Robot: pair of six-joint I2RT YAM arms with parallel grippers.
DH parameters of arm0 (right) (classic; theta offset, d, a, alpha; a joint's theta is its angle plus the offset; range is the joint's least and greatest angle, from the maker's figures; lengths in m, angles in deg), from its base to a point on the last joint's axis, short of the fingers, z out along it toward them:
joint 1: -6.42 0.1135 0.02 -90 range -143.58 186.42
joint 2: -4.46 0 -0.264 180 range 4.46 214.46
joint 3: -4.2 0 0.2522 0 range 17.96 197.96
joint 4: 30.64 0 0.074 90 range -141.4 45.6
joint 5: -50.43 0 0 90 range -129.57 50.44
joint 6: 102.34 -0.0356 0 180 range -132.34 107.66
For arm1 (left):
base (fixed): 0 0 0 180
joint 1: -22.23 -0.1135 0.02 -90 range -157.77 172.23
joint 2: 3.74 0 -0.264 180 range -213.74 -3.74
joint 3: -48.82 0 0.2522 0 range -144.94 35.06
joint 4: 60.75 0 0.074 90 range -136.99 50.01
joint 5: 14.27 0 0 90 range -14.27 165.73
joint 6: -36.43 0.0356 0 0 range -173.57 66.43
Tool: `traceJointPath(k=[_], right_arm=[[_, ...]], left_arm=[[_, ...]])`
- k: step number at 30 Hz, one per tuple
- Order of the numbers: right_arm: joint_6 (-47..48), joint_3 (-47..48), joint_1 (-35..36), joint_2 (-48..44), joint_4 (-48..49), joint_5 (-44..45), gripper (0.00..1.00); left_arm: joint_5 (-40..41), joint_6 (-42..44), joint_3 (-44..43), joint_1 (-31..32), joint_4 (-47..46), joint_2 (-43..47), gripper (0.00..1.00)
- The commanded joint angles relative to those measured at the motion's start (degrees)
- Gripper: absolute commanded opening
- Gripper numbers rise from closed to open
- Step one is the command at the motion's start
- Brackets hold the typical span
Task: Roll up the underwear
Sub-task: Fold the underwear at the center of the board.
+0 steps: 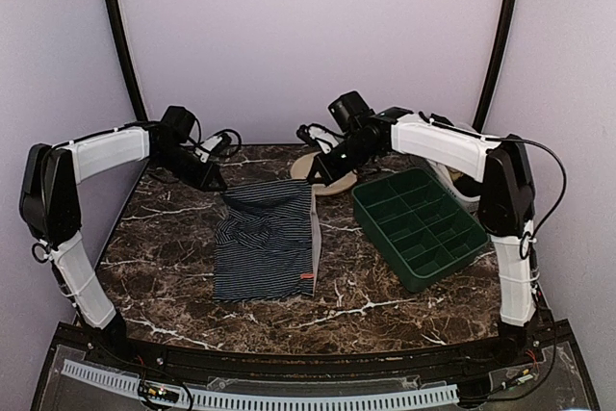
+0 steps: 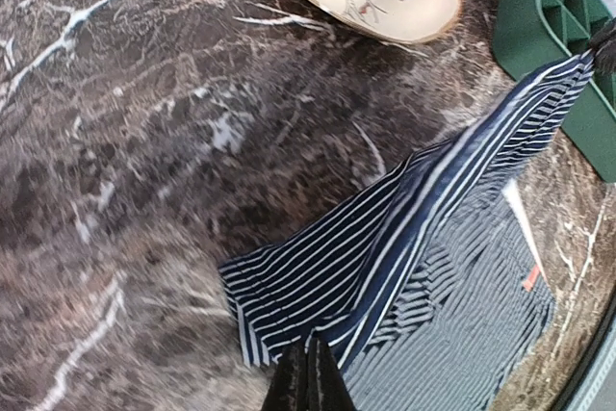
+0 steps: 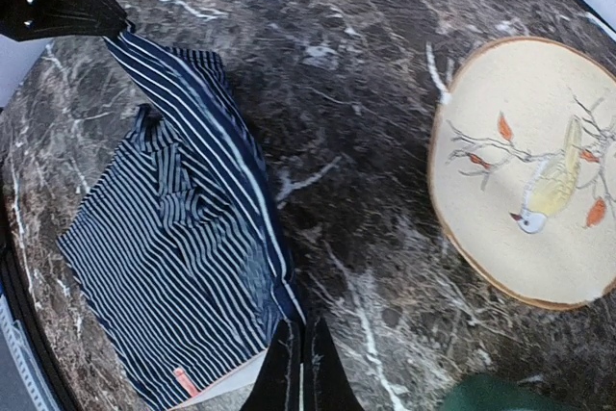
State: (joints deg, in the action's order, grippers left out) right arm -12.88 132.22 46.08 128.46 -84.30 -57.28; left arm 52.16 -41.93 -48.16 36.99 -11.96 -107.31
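The underwear [image 1: 265,238] is dark navy cloth with thin white pinstripes and lies on the marble table [image 1: 173,276] in the middle; its grey waistband with a small red mark runs along its right side. My left gripper [image 1: 216,183] is shut on its far left corner and my right gripper [image 1: 316,177] is shut on its far right corner, so the far edge is stretched taut and lifted between them. In the left wrist view my closed fingers [image 2: 309,382] pinch the striped cloth [image 2: 385,247]. In the right wrist view my closed fingers [image 3: 298,372] hold the hem [image 3: 192,228].
A green divided tray [image 1: 419,226] stands right of the underwear. A round wooden disc with a painted bird [image 3: 529,170] lies at the back, behind the right gripper. Curtain walls enclose the table on three sides.
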Motion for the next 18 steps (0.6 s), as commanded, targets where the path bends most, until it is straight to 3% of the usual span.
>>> traceJointPath(k=[1, 10, 18], right_arm=[[1.7, -7.3, 3.8, -2.2, 2.9, -6.8, 0.0], [-2.4, -23.8, 7.5, -2.9, 9.6, -10.9, 0.0], [-4.7, -20.7, 6.1, 3.1, 7.4, -7.2, 0.0]], left_arm=[[-3.6, -4.9, 8.6, 1.1, -1.9, 7.1, 0.0], [-3.4, -11.7, 22.8, 2.7, -1.1, 9.8, 0.0], [-2.0, -13.3, 23.4, 2.8, -2.8, 3.7, 0.0]])
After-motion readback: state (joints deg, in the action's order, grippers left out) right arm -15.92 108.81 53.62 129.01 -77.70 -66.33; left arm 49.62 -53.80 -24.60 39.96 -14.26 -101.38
